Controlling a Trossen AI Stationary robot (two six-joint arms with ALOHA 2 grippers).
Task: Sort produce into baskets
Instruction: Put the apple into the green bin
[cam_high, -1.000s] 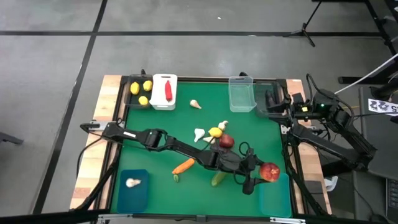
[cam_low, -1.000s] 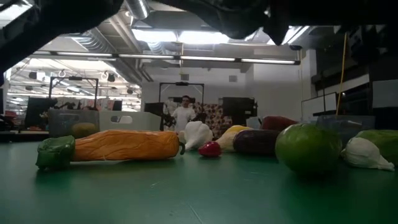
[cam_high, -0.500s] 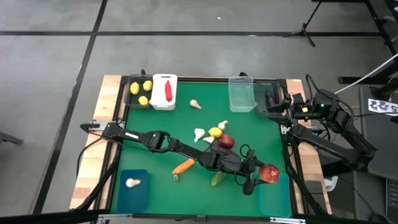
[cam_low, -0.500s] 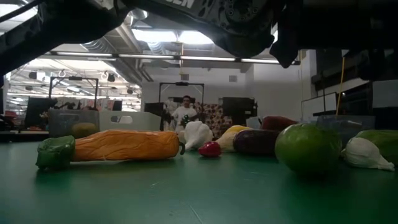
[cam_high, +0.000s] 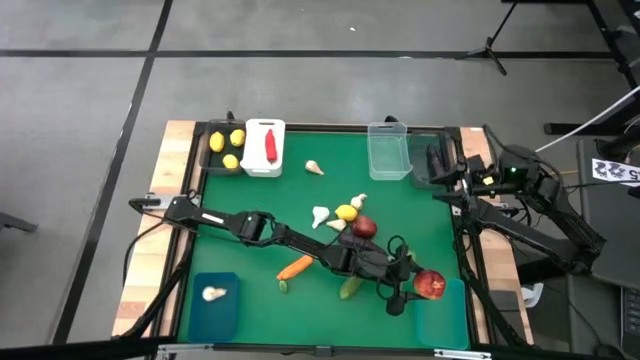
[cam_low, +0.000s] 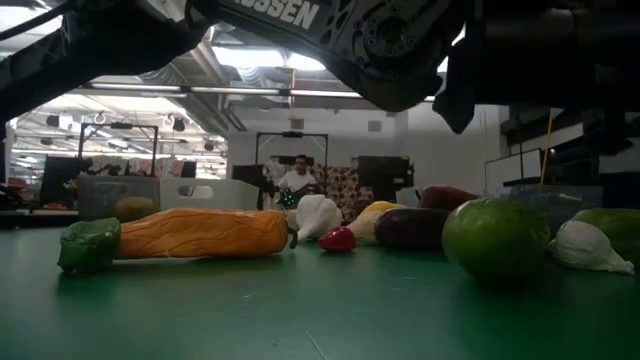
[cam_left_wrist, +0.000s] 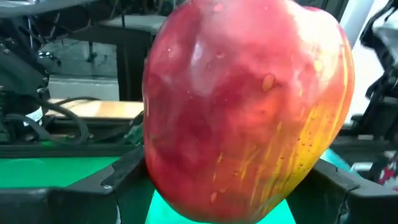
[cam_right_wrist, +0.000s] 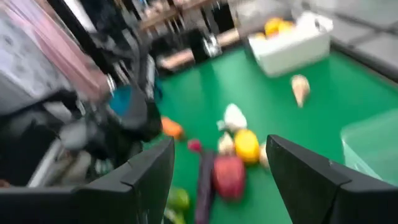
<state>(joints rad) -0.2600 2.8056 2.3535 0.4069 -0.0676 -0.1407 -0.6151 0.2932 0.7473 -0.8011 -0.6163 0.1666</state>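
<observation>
Left end effector (cam_high: 418, 288) reaches across the green bench (cam_high: 400, 210) toward its near right corner, clamped on one red fruit (cam_high: 432, 284). The fruit sits at the edge of the teal bin (cam_high: 447, 322) there; can't tell if it's over the bin or just beside it. In the left wrist view the fruit (cam_left_wrist: 249, 106) fills the frame, red with a yellow streaked patch, a dark finger (cam_left_wrist: 112, 180) on each side.

Right end effector (cam_high: 440, 172) is moving just over the right edge of the bench, jaws apart with nothing between them.

Counts from the high view:
- Bins: 5 clearly seen. One black (cam_high: 213, 150) and one white (cam_high: 263, 150) at far left, one clear (cam_high: 389, 152) at far right, two teal at the near corners, the second being the near-left one (cam_high: 213, 308). Something dark right of the clear bin, can't confirm it's a bin.
- Lemons: 3 in the black bin (cam_high: 230, 147), 1 loose mid-bench (cam_high: 346, 212).
- Red chili: 1, in the white bin (cam_high: 269, 145).
- Garlic: 1 in the near-left teal bin (cam_high: 212, 294), 3 or so loose; the clearest one (cam_high: 315, 168) lies near the white bin.
- Carrot: 1 (cam_high: 294, 268), loose.
- Another dark red fruit (cam_high: 364, 227) next to the loose lemon.
- Cucumber: 1 visible (cam_high: 350, 288), partly under the arm.

Writing: low view shows "...SSEN" on the arm casing (cam_low: 290, 14) overhead, rest cut off.
</observation>
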